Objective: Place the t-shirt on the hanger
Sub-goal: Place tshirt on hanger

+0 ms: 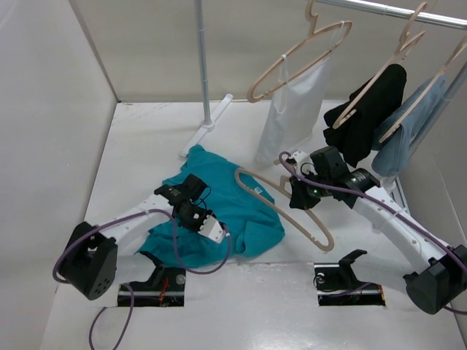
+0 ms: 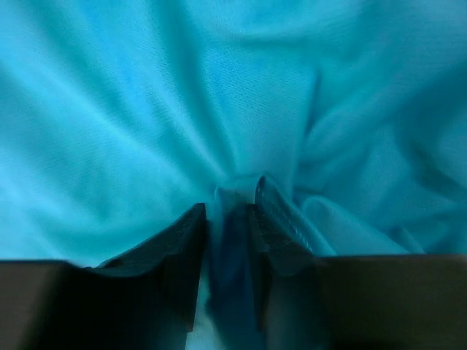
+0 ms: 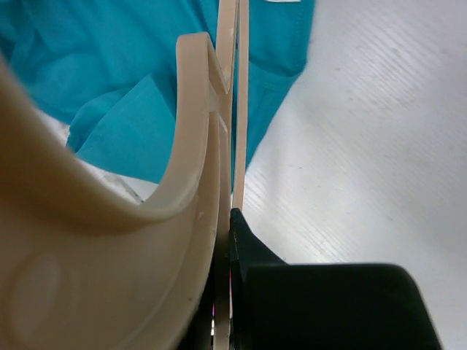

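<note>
With our left gripper (image 2: 230,215) opening over a t-shirt (image 1: 248,219) fold and right gripper (image 1: 302,195) clamping the hanger (image 3: 109,219), we should lift slowly.

Place: this is looking like a robotics lab, a boxed-in test cell.
Walls: plain white panels (image 1: 44,109) are closing in the white table (image 1: 255,313).
Rig: left arm (image 1: 131,221) and right arm (image 1: 398,215) are working from bolted bases, purple cables (image 1: 73,244) trailing.
Props: a metal clothes rail (image 1: 394,11) is standing overhead.
</note>
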`<state>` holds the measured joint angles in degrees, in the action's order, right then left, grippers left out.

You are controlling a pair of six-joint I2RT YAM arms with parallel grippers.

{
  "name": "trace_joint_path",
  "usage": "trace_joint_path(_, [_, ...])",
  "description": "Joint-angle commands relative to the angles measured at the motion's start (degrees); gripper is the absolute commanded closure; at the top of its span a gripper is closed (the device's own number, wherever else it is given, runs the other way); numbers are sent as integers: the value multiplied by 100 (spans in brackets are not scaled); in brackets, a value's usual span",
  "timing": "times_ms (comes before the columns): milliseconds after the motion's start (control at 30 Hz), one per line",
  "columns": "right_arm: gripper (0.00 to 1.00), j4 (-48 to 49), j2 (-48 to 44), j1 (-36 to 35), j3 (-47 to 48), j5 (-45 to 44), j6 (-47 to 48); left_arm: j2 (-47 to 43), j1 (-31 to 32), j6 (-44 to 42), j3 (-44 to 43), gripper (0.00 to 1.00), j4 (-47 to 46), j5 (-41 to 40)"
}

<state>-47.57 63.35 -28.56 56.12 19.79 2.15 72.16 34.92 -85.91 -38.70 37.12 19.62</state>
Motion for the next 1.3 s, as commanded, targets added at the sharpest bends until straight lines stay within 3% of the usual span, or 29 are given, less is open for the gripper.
trace_joint_path(0, [100,98,-104,-168,-13,218,13,-580,-2,-709,3,72,596,427])
trace_joint_path(33, [100,177,-165,-168,-65,279,13,-580,-2,-360,-50,67,359,586])
trace_joint_path(67, [100,230,-165,-168,-66,280,-74,-580,-2,879,-233,63,44,770])
trace_joint_path(167, [100,292,-218,-106,-66,280,-215,-335,-63,3021,-908,57,-1476,1062])
trace_joint_path(200, [100,292,-218,-45,-66,201,-215,-21,-168,4272,-1112,54,-2115,1140])
trace_joint_path(267, [100,292,-157,94,-66,130,-277,376,-169,5421,-1533,49,-2620,984])
trace_joint_path(367, [100,240,-104,227,-66,130,-277,1351,-169,6705,-2526,49,-2833,518])
trace_joint_path(600, [100,-41,-296,439,-241,-229,-277,2872,-345,7096,-3775,52,-2298,490])
trace_joint_path(767, [100,19,-429,491,-382,-152,-277,3769,-345,7342,-4593,55,-1884,-80])
trace_joint_path(933, [100,72,-429,491,-330,-99,-277,3893,-345,7404,-4541,64,-2095,-677])
trace_joint_path(1267, [100,178,-324,491,-277,25,-224,3727,-82,7026,-3883,61,-2262,-968])
